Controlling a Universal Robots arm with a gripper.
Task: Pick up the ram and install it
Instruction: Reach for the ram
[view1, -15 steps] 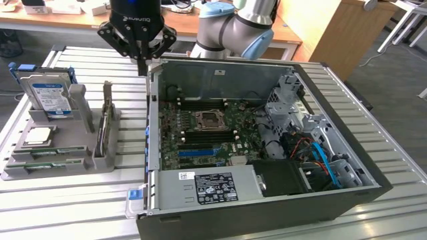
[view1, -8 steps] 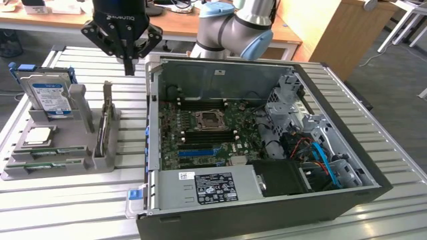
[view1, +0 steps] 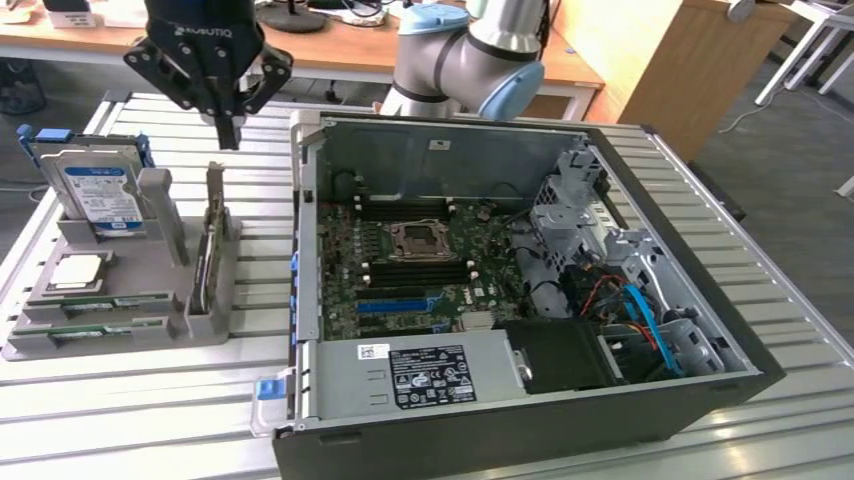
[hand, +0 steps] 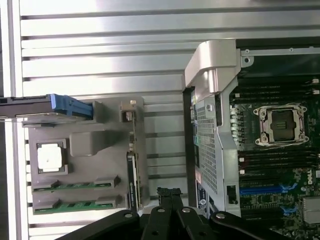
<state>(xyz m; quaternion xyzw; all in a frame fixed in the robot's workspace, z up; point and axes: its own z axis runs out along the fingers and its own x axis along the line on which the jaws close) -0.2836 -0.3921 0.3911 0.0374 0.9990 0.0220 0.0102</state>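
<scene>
gripper (view1: 227, 132) closed, fingers pinched together, nothing held. Hangs above gray holder (view1: 160, 200), over its edge beside open computer case (view1: 427, 165). ram (view1: 114, 301): two green sticks standing on edge in slots along holder edge opposite hard drive (view1: 100, 190). Holder sits near slatted table (view1: 134, 420) edge, exterior view's left.

Oblique exterior, overhead wrist; common case (view1: 561, 440)

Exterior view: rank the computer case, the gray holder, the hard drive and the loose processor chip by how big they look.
Largest to smallest:
1. computer case
2. gray holder
3. hard drive
4. processor chip
No close calls.
</scene>
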